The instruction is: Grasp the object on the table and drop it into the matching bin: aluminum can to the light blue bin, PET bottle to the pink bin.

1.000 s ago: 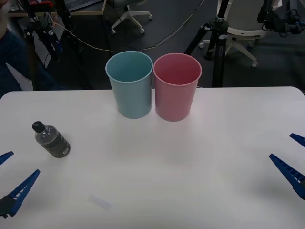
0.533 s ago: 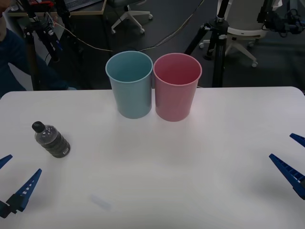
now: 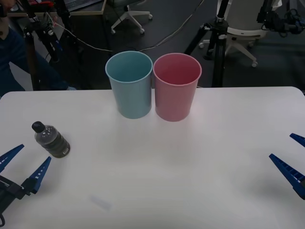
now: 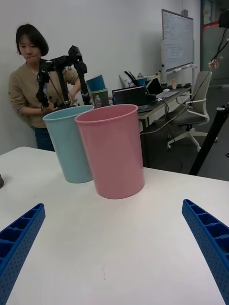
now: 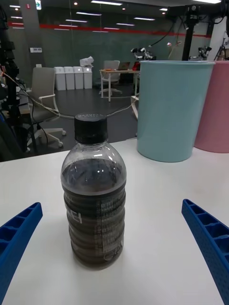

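Clear plastic item: PET bottle, black screw cap, dark contents in the lower part; it stands upright on the table toward the robot's left side, free of any contact.
Bottle axis: vertical, cap uppermost; the left wrist view shows the bottle centred between that arm's two finger tips, ahead of them.
Left gripper: low over the near-left corner of the table, just short of the bottle; blue ribbed fingers spread wide, nothing held.
Right gripper: at the near-right edge of the table, well apart from the bottle; fingers spread wide, nothing held; judged idle.
Governing relation: the bottle lies forward of the left gripper and slightly inboard, on the line between its open fingers; the left arm is much the nearer.
Pink bin: upright at the far middle of the table, rim up, touching or nearly touching its neighbour; it is the farther of the two from the bottle.
Light blue bin: upright just beside the pink bin, on the side toward the bottle.
Judged step: approach for the grasp, not yet made.
Next move requires: a straight forward advance until the fingers flank the bottle body, then closure across its width.
Risk: a finger tip striking the bottle could topple it.
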Controlling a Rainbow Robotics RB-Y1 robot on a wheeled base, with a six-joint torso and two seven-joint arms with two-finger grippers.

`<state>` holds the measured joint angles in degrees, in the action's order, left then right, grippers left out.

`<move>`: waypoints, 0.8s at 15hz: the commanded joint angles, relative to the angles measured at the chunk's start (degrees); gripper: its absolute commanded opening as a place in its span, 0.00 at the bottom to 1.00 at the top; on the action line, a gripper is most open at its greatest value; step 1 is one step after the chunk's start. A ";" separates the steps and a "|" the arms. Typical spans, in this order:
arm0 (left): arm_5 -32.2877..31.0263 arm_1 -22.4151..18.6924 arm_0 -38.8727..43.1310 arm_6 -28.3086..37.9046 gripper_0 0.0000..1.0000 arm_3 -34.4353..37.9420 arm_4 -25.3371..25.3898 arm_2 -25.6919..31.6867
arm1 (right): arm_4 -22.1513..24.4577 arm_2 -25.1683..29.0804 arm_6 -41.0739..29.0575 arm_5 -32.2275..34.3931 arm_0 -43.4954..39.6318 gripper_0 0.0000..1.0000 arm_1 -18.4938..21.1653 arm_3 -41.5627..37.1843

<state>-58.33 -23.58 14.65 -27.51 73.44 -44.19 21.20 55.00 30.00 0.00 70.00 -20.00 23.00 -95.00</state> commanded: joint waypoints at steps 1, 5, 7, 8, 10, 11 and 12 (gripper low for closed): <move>-0.11 -0.59 -3.84 -1.32 1.00 -5.24 -0.11 -0.54 | 0.00 0.00 0.00 0.00 0.00 1.00 0.00 0.00; -1.08 -1.29 -9.03 -3.17 1.00 -12.01 -0.29 -0.72 | 0.00 0.00 0.00 0.00 0.00 1.00 0.00 0.00; -1.34 -1.38 -10.87 -3.96 1.00 -14.29 -0.72 -0.81 | 0.00 0.00 0.00 0.00 0.00 1.00 0.00 0.00; -1.34 -1.29 -11.40 -4.31 1.00 -14.91 -0.90 -0.89 | 0.00 0.00 0.00 0.00 0.00 1.00 0.00 0.00; -1.34 -1.29 -13.07 -4.84 1.00 -16.67 -0.90 -1.68 | 0.00 0.00 0.00 0.00 0.00 1.00 0.00 0.00; -1.26 -1.29 -13.60 -4.84 1.00 -17.02 -0.99 -2.04 | 0.00 0.00 0.00 0.00 0.00 1.00 0.00 0.00; -0.91 -1.29 -14.04 -4.84 1.00 -17.10 -0.99 -2.65 | 0.00 0.00 0.00 0.00 0.00 1.00 0.00 0.00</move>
<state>-59.50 -24.88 0.96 -32.34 56.44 -45.14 18.97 55.00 30.00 0.00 70.00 -20.00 23.00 -95.00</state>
